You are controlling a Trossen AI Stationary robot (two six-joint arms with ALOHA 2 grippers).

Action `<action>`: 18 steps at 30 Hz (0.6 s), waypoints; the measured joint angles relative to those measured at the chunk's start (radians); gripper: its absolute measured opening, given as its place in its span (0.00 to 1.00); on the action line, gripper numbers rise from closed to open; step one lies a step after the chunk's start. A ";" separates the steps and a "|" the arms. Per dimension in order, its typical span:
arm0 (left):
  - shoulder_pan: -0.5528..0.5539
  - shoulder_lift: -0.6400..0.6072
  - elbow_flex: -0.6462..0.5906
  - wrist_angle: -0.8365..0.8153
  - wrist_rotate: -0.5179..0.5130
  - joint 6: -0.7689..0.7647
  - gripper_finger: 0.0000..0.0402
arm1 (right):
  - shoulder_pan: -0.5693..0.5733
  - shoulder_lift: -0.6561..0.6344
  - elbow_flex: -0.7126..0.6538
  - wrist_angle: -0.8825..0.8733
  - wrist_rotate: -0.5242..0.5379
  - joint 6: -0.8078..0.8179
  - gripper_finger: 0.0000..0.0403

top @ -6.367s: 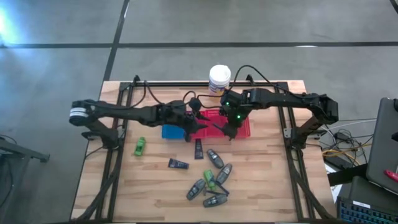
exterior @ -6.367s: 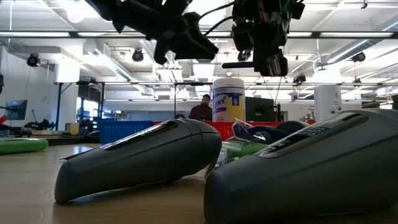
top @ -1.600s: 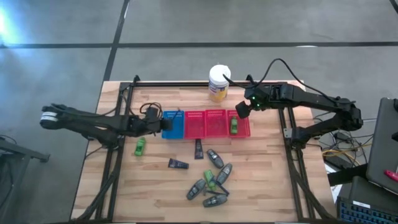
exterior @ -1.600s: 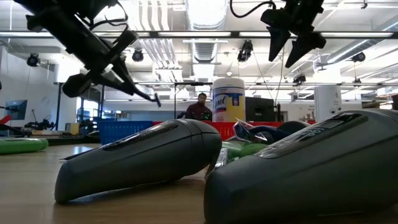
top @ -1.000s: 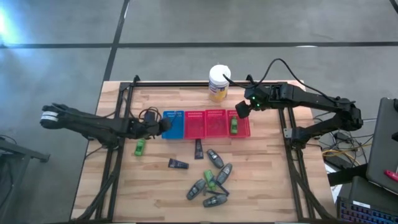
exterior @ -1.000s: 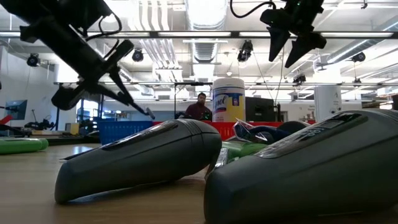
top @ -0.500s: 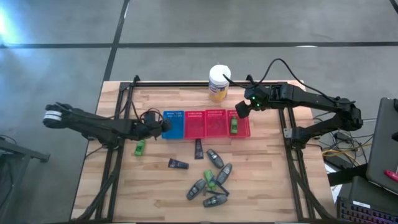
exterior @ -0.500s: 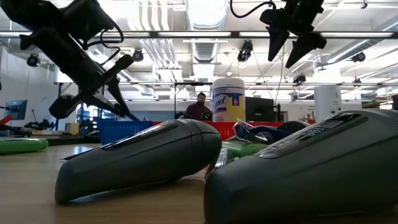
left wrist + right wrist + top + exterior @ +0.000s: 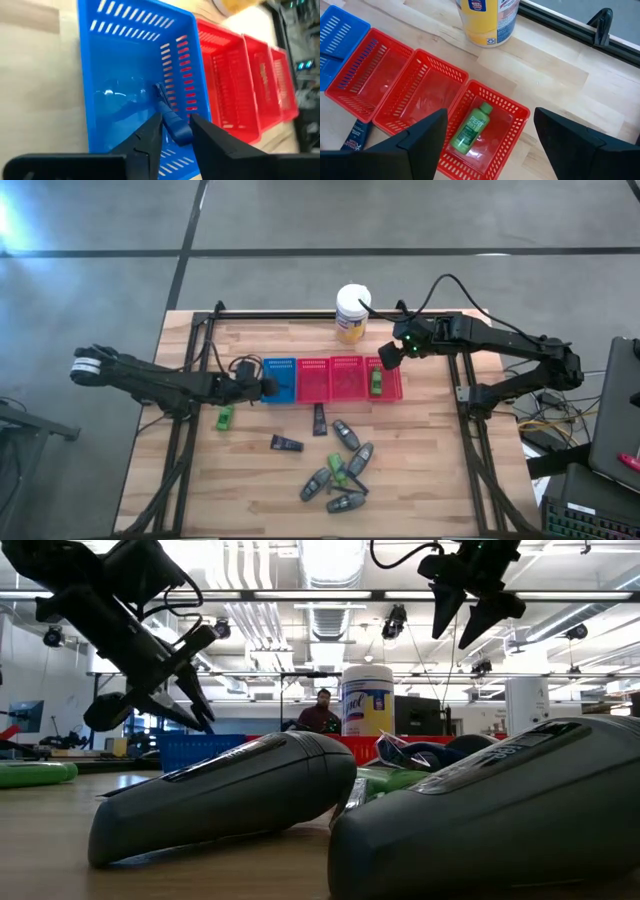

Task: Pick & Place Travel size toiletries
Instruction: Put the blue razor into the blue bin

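Your left gripper had eased down over the blue basket since a second earlier.
Its fingers stood narrowly parted around a dark blue tube; your right fingers hung wide above the green bottle in the red basket.

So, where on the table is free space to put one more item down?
Bare wood lies between the left table edge and the dark tube, and right of the red baskets. The toiletries cluster in front is crowded.
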 joint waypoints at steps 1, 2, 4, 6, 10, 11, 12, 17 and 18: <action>0.000 0.000 0.000 0.000 0.000 0.030 0.27 | 0.000 0.000 0.000 0.000 0.000 0.000 0.72; 0.004 0.000 0.000 -0.002 0.000 0.042 0.27 | 0.000 0.000 0.000 0.000 0.000 0.000 0.73; 0.013 0.001 0.000 -0.010 -0.001 0.045 0.25 | 0.000 0.000 -0.001 0.000 0.000 0.000 0.74; 0.019 0.001 0.000 -0.013 -0.005 0.050 0.21 | 0.000 0.000 -0.002 -0.001 0.000 0.000 0.76; 0.019 0.001 0.000 -0.012 -0.015 0.077 0.09 | 0.000 0.000 -0.004 -0.002 0.000 0.000 0.78; 0.019 0.001 0.000 -0.012 -0.015 0.088 0.09 | 0.000 0.000 -0.004 -0.002 0.001 0.000 0.79; 0.019 0.001 0.000 -0.012 -0.016 0.102 0.09 | 0.000 0.000 -0.004 -0.002 0.000 0.000 0.79; 0.019 -0.001 0.016 -0.013 -0.045 0.223 0.09 | 0.000 0.000 -0.011 -0.004 0.001 0.000 0.81; 0.019 -0.001 0.025 -0.014 -0.051 0.260 0.09 | 0.000 0.000 -0.014 -0.002 0.001 0.000 0.81</action>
